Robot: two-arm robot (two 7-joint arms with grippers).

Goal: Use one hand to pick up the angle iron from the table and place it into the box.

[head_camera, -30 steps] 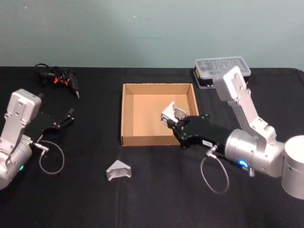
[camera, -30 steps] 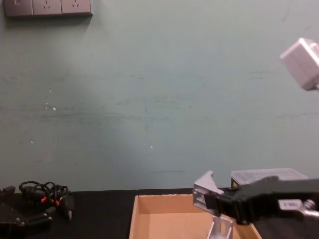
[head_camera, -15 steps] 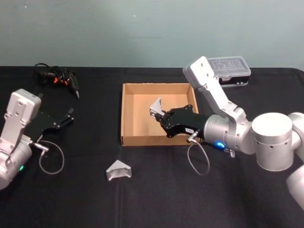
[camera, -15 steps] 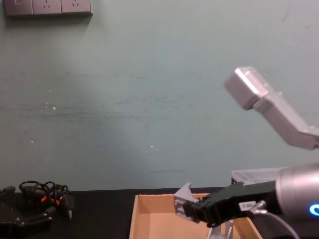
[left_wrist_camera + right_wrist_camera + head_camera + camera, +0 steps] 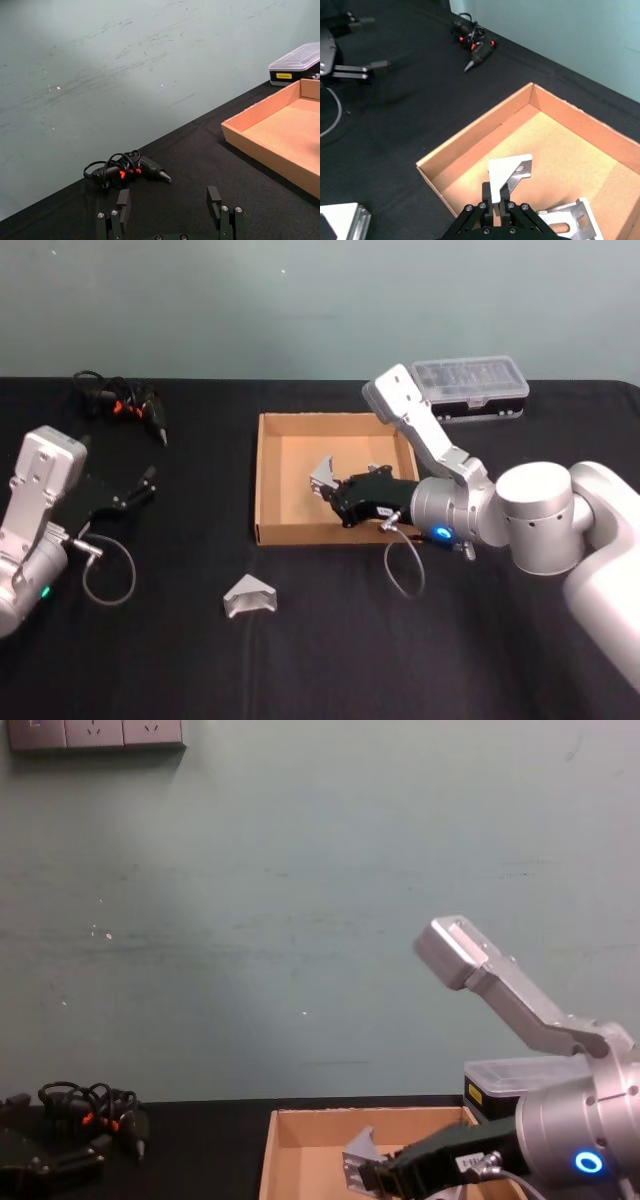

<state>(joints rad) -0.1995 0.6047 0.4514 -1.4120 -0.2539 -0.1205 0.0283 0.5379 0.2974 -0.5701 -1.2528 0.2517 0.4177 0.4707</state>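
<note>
Right pincer [image 5: 336, 492] pinching angle iron [image 5: 323, 472] over box [image 5: 263, 480] | second iron [image 5: 568, 214] part-hidden beneath | left pincer [image 5: 167, 197] spread, parked

Both arms are boxy silver-grey metal. The right arm [image 5: 535, 530] swells into a large smooth cylindrical joint with a flat, block-ended link on its far side, and the left arm [image 5: 40, 490] is topped by a pale rectangular block. Each carries a black fingered gripper. The right gripper [image 5: 335, 487] has a small white label [image 5: 388, 512] on its body and a row of silver screws [image 5: 482, 205] across its base. The left gripper [image 5: 168, 192] shows paired screw heads [image 5: 223, 208] at each finger root. A thin grey cable [image 5: 402, 575] loops below the right wrist beside a blue light [image 5: 441, 533]. A similar loop [image 5: 105, 580] sits at the left wrist, near a green light [image 5: 44, 592].
</note>
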